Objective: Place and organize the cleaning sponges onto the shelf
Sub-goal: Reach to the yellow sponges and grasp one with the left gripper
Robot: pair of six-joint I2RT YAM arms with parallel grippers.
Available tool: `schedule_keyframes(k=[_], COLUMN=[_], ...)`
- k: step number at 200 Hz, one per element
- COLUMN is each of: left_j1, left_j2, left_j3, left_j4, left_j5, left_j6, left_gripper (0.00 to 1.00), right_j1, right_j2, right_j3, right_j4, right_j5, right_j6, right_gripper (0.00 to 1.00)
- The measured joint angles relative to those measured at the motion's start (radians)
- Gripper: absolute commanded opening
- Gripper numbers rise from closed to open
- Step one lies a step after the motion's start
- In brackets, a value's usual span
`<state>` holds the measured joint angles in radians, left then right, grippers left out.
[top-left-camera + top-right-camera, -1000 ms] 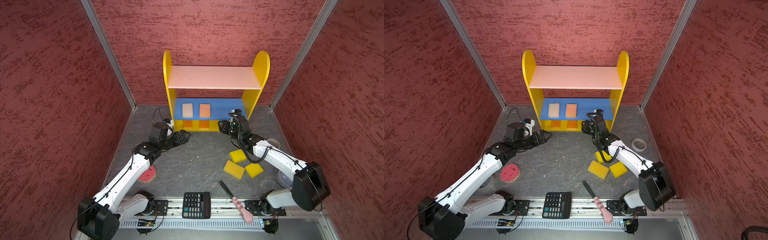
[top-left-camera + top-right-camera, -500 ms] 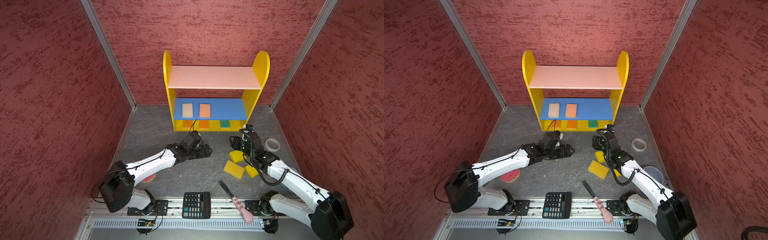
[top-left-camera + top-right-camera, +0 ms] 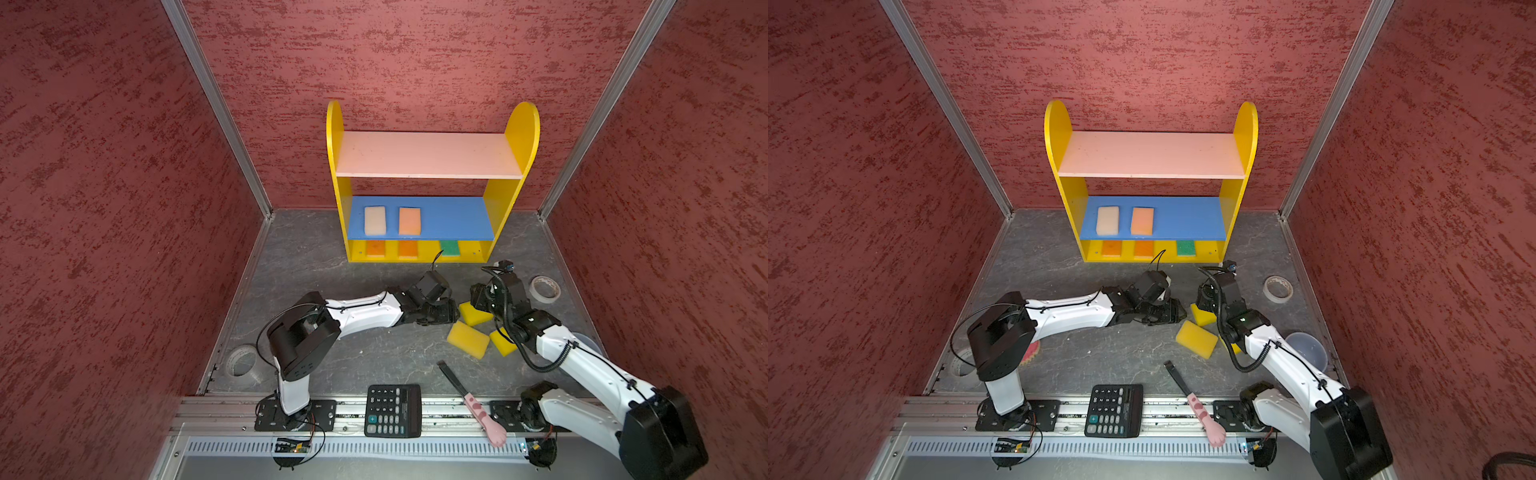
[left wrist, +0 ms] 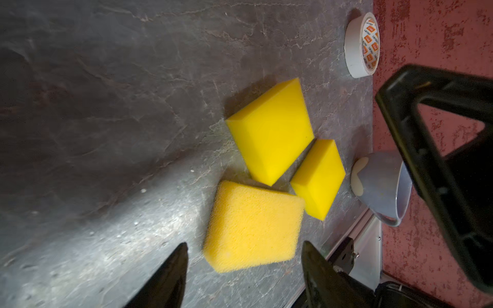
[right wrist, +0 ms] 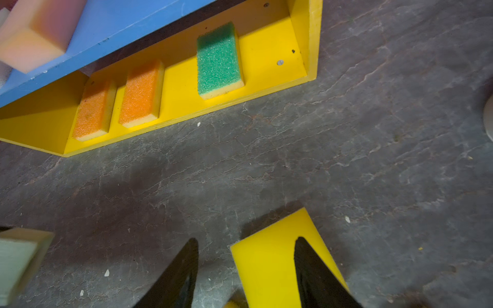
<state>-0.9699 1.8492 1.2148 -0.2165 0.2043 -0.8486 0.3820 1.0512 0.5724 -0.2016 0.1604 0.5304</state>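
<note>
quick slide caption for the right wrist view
Open right hand at a yellow sponge, facing the shelf with two orange sponges and a green sponge on its bottom board

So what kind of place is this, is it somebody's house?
Probably a robot practice booth, not a house: red textured wall panels close in a grey stone-look tabletop, and two white-and-black robot arms are bolted to a metal rail at its front edge.

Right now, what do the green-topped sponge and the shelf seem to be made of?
Green-topped sponge: coarse, open-pored scouring layer on a pale yellow foam base, matte; the grainy texture and two-tone edge show it. Shelf: probably painted wood or fibreboard, smooth satin finish; flat boards, square edges, a screw head visible.
</note>
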Motion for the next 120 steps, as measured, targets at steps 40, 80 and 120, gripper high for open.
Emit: schedule_keyframes(k=[40,80,120], left_j1=[0.0,0.0,0.0], left_j2=[0.065,0.13,0.182], left_j3=[0.031,0.084,0.175], left_j4=[-0.005,-0.042,-0.126], left_j5=[0.031,0.059,0.07], left_j6=[0.01,0.025,0.07], left_gripper=[0.49,0.41,0.33], right_j1=[-0.06,-0.11,-0.138], right_j2=[-0.033,-0.037,-0.024], right_j3=[0.0,0.0,0.001], right_j4=[0.0,0.002,0.002], right_j5=[-0.003,-0.035,-0.075], right_j6=[-0.007,-0.007,-0.007], right_gripper=[0.59,0.58,0.57])
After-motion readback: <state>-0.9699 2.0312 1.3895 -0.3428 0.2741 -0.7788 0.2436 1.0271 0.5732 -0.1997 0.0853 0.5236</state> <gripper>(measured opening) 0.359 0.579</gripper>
